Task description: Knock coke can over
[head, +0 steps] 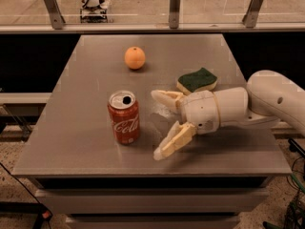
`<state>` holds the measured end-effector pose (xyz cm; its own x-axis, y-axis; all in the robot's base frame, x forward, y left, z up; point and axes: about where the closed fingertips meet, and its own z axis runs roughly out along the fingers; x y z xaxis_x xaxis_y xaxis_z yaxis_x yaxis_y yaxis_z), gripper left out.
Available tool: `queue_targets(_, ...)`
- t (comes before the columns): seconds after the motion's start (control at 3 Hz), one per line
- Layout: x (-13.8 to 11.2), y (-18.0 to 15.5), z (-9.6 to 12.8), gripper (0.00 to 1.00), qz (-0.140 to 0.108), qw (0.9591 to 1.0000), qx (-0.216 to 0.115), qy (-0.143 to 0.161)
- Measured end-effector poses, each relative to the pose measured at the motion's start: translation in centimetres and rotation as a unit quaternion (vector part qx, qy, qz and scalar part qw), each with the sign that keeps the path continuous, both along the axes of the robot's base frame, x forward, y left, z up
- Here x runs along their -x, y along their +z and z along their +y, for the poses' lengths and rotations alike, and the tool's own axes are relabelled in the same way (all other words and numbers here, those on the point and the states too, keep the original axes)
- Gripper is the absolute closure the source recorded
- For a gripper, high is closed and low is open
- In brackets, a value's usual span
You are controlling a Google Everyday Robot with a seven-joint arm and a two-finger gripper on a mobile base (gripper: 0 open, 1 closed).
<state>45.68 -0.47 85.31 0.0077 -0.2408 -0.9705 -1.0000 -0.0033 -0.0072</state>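
The coke can [124,117] stands upright on the grey bench [66,132], left of centre and toward the near edge. Its silver top faces up with the mouth open; the hole is dark, so I cannot tell what is inside. Just to the right of the can, and not touching it, the gripper [155,125] reaches in from the right, low over the bench. Its jaws are spread wide, one pale finger on the far side and one on the near side, tips pointing left at the can. An orange [135,57] lies farther back. A green sponge [197,80] sits at far right, beside the arm.
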Motion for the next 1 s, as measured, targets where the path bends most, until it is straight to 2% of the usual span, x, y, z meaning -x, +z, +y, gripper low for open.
queue_targets(0.67, -0.6, -0.7, 4.6, 0.0, -0.006, 0.9987, -0.042, 0.029)
queue_targets(1.0, -0.4, -0.6, 6.3, 0.17, -0.009, 0.9976, -0.05, 0.048)
